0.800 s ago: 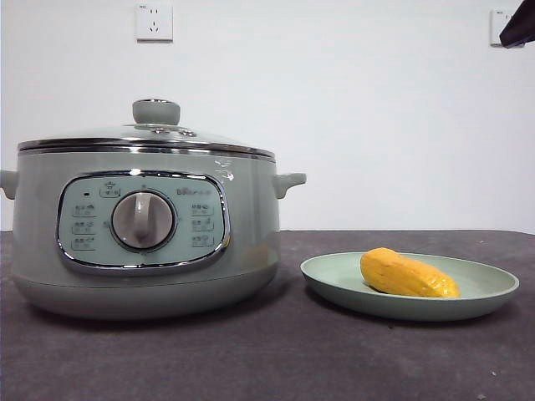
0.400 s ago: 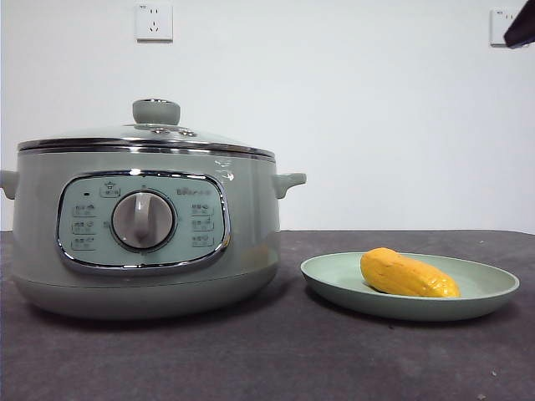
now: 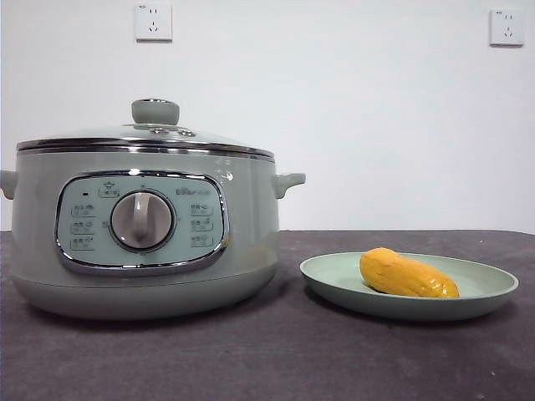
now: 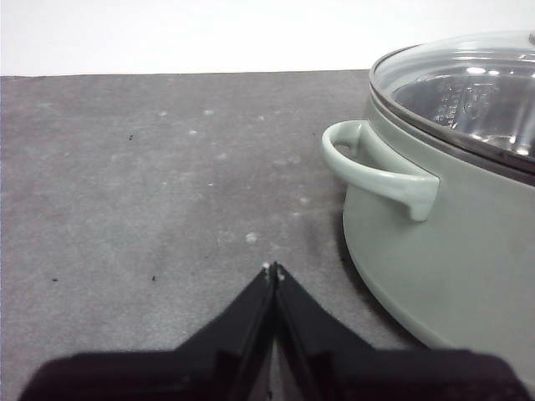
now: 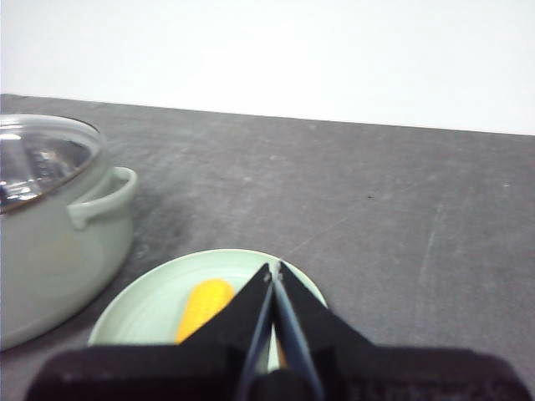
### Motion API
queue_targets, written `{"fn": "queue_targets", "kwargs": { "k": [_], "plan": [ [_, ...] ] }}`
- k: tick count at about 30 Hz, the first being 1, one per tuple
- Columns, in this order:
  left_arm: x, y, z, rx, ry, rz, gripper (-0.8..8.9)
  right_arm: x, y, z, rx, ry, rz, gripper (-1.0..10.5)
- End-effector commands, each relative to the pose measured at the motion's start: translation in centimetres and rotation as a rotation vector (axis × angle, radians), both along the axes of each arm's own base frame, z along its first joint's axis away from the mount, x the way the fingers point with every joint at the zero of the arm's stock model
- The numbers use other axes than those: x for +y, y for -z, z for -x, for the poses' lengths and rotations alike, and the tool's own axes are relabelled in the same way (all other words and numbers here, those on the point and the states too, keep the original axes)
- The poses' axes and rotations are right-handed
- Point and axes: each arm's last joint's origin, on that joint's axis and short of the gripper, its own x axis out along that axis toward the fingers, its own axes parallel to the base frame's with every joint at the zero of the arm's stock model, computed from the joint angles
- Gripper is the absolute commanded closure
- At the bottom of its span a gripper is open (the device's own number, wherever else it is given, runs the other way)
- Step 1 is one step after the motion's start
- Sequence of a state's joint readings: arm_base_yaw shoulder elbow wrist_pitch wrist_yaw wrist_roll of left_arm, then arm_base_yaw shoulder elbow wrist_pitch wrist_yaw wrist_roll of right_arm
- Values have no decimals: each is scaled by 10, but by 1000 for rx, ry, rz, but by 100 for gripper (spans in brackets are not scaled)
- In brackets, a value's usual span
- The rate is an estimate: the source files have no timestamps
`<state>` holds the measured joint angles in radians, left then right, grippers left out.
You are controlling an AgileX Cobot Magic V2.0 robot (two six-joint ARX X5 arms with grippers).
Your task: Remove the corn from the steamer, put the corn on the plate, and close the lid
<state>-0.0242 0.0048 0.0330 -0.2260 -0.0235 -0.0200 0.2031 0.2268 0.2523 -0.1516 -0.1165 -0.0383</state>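
Note:
The yellow-orange corn (image 3: 407, 275) lies on the pale green plate (image 3: 334, 276) at the right of the table; the right wrist view shows the corn (image 5: 203, 307) and the plate (image 5: 142, 309) too. The sage-green steamer (image 3: 142, 230) stands at the left with the glass lid (image 3: 146, 136) resting shut on its rim. My right gripper (image 5: 273, 269) hangs on the near side of the plate, shut and empty. My left gripper (image 4: 273, 270) is shut and empty over bare table beside the steamer's side handle (image 4: 378, 170). Neither arm shows in the front view.
Dark grey table top (image 3: 276, 359) runs in front of the pot and plate. A white wall with two sockets (image 3: 153, 22) stands behind. The steamer (image 5: 50, 225) sits close beside the plate.
The black arm tip at the front view's top right corner has withdrawn out of the picture. Pot, lid, plate and corn have not moved.

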Motion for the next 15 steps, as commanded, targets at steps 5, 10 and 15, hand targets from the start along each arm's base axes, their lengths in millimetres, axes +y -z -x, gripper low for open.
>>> {"fn": "queue_targets", "kwargs": {
  "k": [5,10,15],
  "plan": [
    [0,4,-1,10,-4,10,817,-8,38,3,11,76,-58,946],
    [0,4,-1,10,-5,10,817,-9,54,3,29,82,-58,946],
    [0,4,-1,10,-5,10,817,-9,66,3,47,84,-71,946]
  ]
}}
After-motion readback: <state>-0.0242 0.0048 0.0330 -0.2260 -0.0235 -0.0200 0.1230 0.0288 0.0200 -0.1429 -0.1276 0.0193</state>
